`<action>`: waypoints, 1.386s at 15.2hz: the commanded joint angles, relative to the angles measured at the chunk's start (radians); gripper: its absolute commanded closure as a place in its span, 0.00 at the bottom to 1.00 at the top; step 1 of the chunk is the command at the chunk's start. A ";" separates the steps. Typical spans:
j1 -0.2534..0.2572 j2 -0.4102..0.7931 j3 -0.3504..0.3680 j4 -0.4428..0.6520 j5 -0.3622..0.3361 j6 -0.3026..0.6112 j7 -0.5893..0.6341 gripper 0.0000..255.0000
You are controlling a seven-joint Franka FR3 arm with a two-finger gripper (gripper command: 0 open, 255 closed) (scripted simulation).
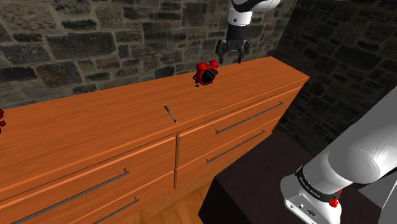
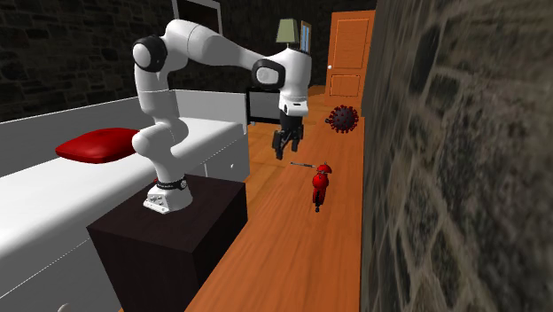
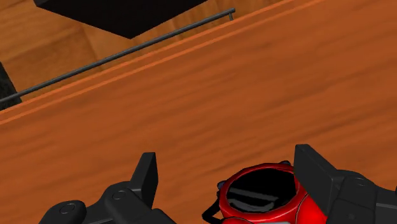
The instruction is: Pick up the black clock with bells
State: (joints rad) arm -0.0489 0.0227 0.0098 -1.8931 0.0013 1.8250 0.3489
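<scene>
- Shoulder view, surface: a long orange wood-grain dresser (image 1: 95, 130) runs across the frame. Its drawer fronts carry dark bar handles (image 1: 248, 118). A rough grey stone wall (image 1: 95, 38) stands straight behind it, with darker stonework on the view's right.
- Shoulder view, target: the clock (image 1: 205, 73) stands on the dresser top near the back edge, close to the wall. It is red and bell-topped with a black face. A thin dark stick (image 1: 170, 113) lies nearer the front edge, well apart from the clock.
- Shoulder view, tool: the gripper (image 1: 230, 58) hangs from the white arm (image 1: 356, 159), just beside the clock on the view's right and a little higher in the frame. It points down with its fingers spread. The dark stand (image 1: 254, 184) sits at lower right on a wood floor (image 1: 188, 202).
- Second exterior view, surface: the camera looks along the dresser top, with the stone wall filling the view's right. The clock (image 2: 322, 182) sits between the gripper (image 2: 285, 146) and the wall, slightly nearer the camera than the gripper. A red spiky ball (image 2: 343, 118) lies farther back, near the wall.
- Second exterior view, room: a white bed (image 2: 53, 204) with a red cushion (image 2: 97, 144) is on the view's left. An orange door (image 2: 350, 58) and a lamp (image 2: 286, 31) are at the far end.
- Wrist view: the fingers (image 3: 147, 178) stand wide apart over the wood grain. The clock (image 3: 264, 194) sits below the gap, partly hidden by one finger and clear of the other. It does not touch the nearer finger. It is not clasped.
</scene>
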 commanded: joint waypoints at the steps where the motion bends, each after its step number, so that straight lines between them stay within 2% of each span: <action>1: -0.004 0.082 -0.004 0.087 0.006 0.002 0.032 0.00; 10: -0.023 0.437 -0.030 0.535 0.038 -0.059 0.157 0.00; 19: -0.023 0.450 -0.030 0.452 0.039 0.036 0.154 0.00; 20: -0.024 0.450 -0.030 0.451 0.039 0.037 0.152 1.00; 21: -0.024 0.449 -0.030 0.450 0.039 0.037 0.152 1.00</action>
State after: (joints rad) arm -0.0722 0.4703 -0.0197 -1.4415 0.0411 1.8612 0.5013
